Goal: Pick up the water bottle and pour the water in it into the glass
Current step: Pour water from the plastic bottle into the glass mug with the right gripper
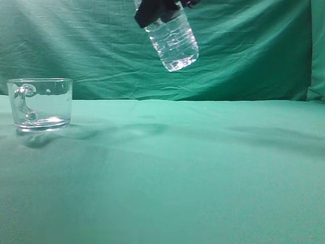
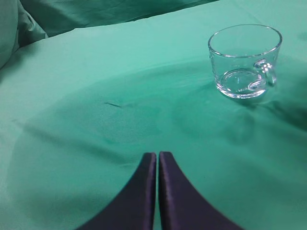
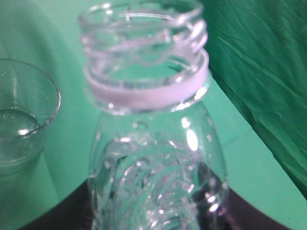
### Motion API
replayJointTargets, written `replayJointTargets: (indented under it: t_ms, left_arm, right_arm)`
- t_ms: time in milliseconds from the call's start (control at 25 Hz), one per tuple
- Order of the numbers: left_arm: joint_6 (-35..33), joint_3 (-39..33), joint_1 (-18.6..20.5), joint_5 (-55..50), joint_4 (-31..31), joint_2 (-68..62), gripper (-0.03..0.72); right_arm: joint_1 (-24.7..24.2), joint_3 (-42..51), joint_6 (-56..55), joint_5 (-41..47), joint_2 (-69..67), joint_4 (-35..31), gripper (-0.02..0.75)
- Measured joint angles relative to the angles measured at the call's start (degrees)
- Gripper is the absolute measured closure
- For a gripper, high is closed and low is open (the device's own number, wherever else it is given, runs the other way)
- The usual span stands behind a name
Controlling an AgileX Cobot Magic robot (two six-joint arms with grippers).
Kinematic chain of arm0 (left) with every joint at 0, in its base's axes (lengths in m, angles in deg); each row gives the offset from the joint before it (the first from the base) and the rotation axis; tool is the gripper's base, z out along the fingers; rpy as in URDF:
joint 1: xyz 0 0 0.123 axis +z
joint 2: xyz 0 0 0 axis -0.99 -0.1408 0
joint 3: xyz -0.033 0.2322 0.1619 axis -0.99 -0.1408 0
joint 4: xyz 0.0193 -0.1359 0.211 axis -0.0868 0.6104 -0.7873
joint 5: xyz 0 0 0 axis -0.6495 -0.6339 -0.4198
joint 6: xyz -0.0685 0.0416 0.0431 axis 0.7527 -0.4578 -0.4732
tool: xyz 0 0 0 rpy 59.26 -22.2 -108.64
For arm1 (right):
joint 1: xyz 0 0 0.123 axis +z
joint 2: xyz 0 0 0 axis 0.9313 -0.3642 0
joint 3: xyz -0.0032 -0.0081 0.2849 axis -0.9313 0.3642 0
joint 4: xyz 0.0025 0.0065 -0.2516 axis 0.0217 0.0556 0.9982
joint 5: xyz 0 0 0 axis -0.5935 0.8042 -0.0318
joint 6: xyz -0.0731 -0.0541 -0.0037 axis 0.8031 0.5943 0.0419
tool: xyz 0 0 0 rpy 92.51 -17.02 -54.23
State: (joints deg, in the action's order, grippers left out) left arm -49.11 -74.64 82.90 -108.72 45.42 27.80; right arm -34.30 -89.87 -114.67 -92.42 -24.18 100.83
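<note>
Bottle: I saw the bottle point(image 1: 173, 41) high above the table point(image 1: 203, 173), near the top edge of the exterior view, well right of the glass point(image 1: 41, 104) and clear of the cloth. It hung tilted, its base lower and to the right, its neck end up and to the left under the dark gripper.

Bottle mouth: in the right wrist view the bottle point(image 3: 153, 158) filled the frame, its threaded mouth open with no cap on it and a pale ring point(image 3: 148, 91) just below the threads.

Water: I made out glints and droplets inside the bottle body; the picture was too blurred for me to read a surface line, so I could not tell how full it was.

Right gripper: the right gripper point(image 1: 156, 11) was clamped on the upper part of the bottle, its dark fingers flanking the body at the bottom of the right wrist view.

Left gripper: the left gripper point(image 2: 157, 160) had its two dark fingers pressed together with nothing between them, well above bare cloth, the glass point(image 2: 244, 61) well ahead and to its right.

Glass: it stood upright on the table at the far left of the exterior view, its handle point(image 1: 24, 101) facing the camera.

Backdrop: a wrinkled green cloth point(image 1: 244, 56) hung behind the table.
</note>
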Motion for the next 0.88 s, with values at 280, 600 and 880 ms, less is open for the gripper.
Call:
replayJointTargets:
  t_ms: [280, 600, 880]
  left_arm:
    - [0.0, 0.0, 0.0, 0.0, 0.0, 0.0, 0.688]
    - [0.0, 0.0, 0.0, 0.0, 0.0, 0.0, 0.688]
    - [0.0, 0.0, 0.0, 0.0, 0.0, 0.0, 0.688]
  right_arm:
    - [3.1, -11.9, 0.0, 3.6, -11.1, 1.6, 0.414]
    - [3.8, -22.7, 0.4, 5.6, -20.5, 8.3, 0.414]
    - [4.1, -28.7, 1.0, 4.4, -24.7, 17.1, 0.414]
